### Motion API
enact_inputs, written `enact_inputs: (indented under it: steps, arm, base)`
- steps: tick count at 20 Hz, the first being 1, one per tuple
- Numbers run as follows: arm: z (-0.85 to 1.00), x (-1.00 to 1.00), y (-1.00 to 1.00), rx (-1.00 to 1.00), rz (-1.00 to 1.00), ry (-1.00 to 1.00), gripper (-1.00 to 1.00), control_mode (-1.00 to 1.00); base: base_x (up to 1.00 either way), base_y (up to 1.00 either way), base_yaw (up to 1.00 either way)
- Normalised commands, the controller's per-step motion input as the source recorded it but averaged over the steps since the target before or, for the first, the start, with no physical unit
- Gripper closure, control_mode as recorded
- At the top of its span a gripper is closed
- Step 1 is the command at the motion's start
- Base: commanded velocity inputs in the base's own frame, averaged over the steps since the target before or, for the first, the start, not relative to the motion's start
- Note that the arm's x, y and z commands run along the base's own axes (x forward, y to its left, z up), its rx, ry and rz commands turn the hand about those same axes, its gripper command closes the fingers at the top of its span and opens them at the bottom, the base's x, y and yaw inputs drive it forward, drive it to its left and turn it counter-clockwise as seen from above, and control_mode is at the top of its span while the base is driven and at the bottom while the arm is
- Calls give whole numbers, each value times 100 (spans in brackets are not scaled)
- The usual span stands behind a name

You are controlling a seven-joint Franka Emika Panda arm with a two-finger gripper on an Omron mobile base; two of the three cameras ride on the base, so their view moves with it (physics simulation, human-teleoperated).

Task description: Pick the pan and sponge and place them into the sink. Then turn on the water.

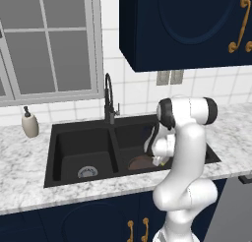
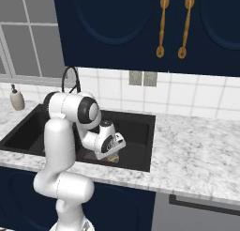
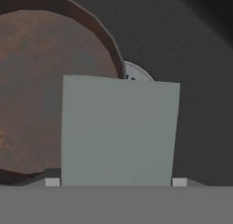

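Marble countertop [image 1: 29, 162] is running under a window and navy cabinets, with the black double-basin sink [image 1: 59, 137] set into it and the arched faucet [image 1: 109, 96] standing behind the divider. Down in the right basin the arm is lowering the tool [image 2: 112, 155], and the sponge [image 3: 119, 132] is sitting between its jaws, which are standing fairly wide and clamping it by its sides. In the hand view its flat greenish face is blocking much of the frame. I judge the sponge light, soft and squashy, so holding it across the short sides with mild pressure is suiting it well. The pan [image 3: 45, 91] is already lying on the basin floor just beside the sponge, its rim partly covering the silver drain [image 3: 136, 73]; it looks stiff and much heavier, best taken by its handle.
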Motion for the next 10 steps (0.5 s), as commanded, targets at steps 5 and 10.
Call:
enact_inputs:
  steps: [5, 10]
  arm:
    - [-19, 21, 0, 0, 0, 0, 100, -100]
    - [-15, 19, 0, 0, 0, 0, 100, -100]
  base:
    - [0, 0, 0]
    - [0, 0, 0]
